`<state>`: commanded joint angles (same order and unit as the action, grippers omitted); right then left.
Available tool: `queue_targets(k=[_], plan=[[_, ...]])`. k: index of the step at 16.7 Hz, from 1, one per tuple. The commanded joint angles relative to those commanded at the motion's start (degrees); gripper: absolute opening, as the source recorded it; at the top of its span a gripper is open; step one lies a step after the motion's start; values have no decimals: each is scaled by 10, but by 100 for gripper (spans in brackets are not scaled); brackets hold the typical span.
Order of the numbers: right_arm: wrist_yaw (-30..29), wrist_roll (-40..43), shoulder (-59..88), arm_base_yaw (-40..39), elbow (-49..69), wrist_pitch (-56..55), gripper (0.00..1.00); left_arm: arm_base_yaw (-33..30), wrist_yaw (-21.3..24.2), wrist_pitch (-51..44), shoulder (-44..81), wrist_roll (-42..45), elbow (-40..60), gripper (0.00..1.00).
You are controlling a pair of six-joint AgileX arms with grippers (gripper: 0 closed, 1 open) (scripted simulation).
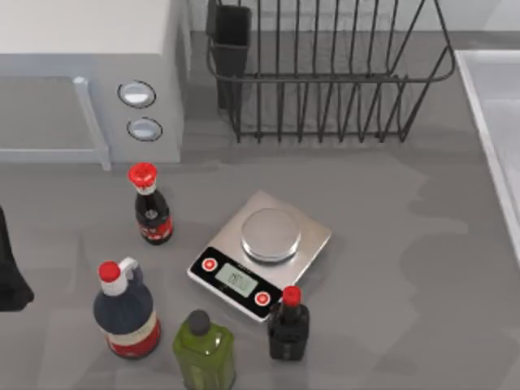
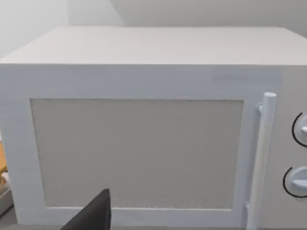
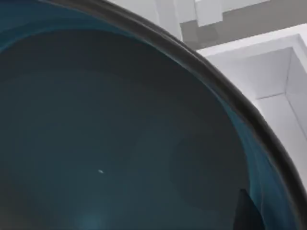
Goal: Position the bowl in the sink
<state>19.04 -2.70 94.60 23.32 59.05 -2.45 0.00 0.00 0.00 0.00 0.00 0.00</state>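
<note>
Bowl point(image 3: 120, 143) sat close under right wrist camera, teal inside, dark rim. Sink point(image 1: 496, 122) at counter's right edge; white basin wall point(image 3: 273, 76) visible beyond bowl rim. Right claw state: cannot tell. Left arm point(image 1: 10, 268) parked at left edge, facing microwave point(image 2: 144, 134). Judgement: keep bowl level, clear sink rim, lower before letting go.

You look down on a grey countertop point(image 1: 406, 244). At ten o'clock sits a white microwave point(image 1: 89, 73) with two round dials point(image 1: 136, 93); at twelve o'clock, a black wire dish rack point(image 1: 325, 73). A pale wall point(image 2: 192, 12) rises behind the microwave.
</note>
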Motion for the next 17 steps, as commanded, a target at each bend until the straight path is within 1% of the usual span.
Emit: queue_targets(k=[4,9,11,13,17], plan=[[44,16,-26,49,-105,-213,0,0,0,0,0,0,0,100],[83,20,-70,69,-209,-412,0,0,0,0,0,0,0,100],[91,18,-83,69,-234,-463,0,0,0,0,0,0,0,100],[96,17,-90,69,-247,-490,0,0,0,0,0,0,0,100],[97,17,-91,68,-249,-495,0,0,0,0,0,0,0,100]])
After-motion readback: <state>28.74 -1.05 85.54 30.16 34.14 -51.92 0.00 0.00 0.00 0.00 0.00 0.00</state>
